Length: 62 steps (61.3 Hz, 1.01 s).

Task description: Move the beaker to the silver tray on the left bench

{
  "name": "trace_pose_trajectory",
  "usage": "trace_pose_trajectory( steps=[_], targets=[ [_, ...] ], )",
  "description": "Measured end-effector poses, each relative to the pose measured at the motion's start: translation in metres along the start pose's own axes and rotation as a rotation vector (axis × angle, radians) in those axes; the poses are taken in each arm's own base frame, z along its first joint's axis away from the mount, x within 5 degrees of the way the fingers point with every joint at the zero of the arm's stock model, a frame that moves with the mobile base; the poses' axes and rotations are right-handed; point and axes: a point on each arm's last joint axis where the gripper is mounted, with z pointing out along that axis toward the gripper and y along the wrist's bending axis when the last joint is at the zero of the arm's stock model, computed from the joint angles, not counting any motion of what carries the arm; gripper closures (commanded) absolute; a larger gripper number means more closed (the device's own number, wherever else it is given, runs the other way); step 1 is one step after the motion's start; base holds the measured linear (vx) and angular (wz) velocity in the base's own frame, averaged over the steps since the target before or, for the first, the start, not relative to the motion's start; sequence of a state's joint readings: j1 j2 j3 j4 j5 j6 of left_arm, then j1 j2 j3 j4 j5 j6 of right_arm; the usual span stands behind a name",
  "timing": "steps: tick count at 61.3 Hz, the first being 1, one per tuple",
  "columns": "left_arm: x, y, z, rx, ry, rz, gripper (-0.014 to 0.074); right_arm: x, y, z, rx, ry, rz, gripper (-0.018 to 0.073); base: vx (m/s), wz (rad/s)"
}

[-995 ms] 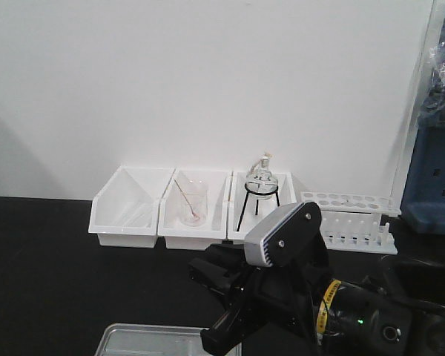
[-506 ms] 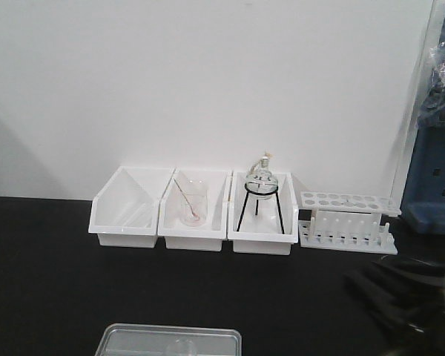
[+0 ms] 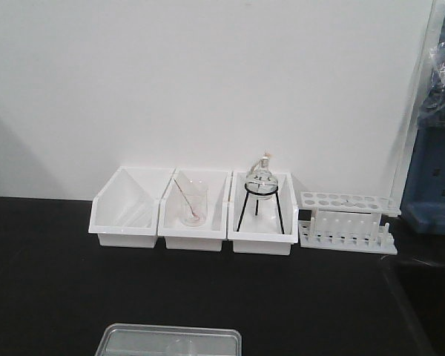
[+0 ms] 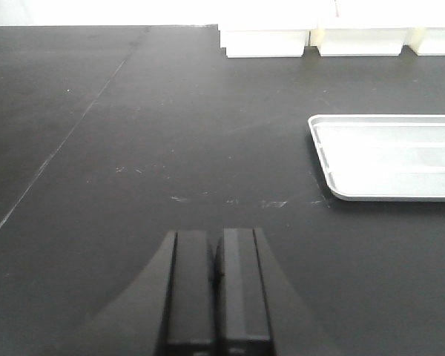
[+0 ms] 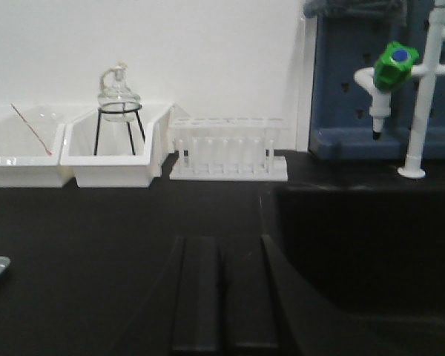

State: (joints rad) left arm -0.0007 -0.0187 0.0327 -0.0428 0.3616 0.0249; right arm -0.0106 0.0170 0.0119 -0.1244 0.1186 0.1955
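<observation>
While both arms hang low over the left bench [image 4: 133,148], each has its fingers pressed together with nothing between them: the left gripper [image 4: 217,289] and the right gripper [image 5: 222,297] alike.

Just ahead of the left fingers and off to their right lies the silver tray [image 4: 386,189], its long side running across their line. From the right fingers only a corner of it shows, far off to their left. I'd judge the left arm the better placed for it.

The beaker itself I cannot pick out for certain. There is only a faint glassy smear inside the tray, so it may already stand there.

Farther on, past both sets of fingers, a larger beaker [image 3: 193,202] sits in a white bin [image 3: 195,236] against the wall.
</observation>
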Motion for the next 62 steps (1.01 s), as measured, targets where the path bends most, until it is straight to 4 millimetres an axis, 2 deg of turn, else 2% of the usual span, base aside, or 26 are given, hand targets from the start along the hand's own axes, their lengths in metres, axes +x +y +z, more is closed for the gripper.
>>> trace_pose_trajectory(
  steps=[12,62],
  targets=[
    [0.0000,0.0000,0.0000,0.000,0.000,0.000,0.0595,0.0104,-0.0011,-0.0012,0.005,0.051,0.001,0.0573,0.00,0.01],
    [0.0000,0.0000,0.0000,0.000,0.000,0.000,0.0595,0.0117,-0.0013,-0.0013,0.007,0.065,0.000,0.0573,0.00,0.00]
  ],
)
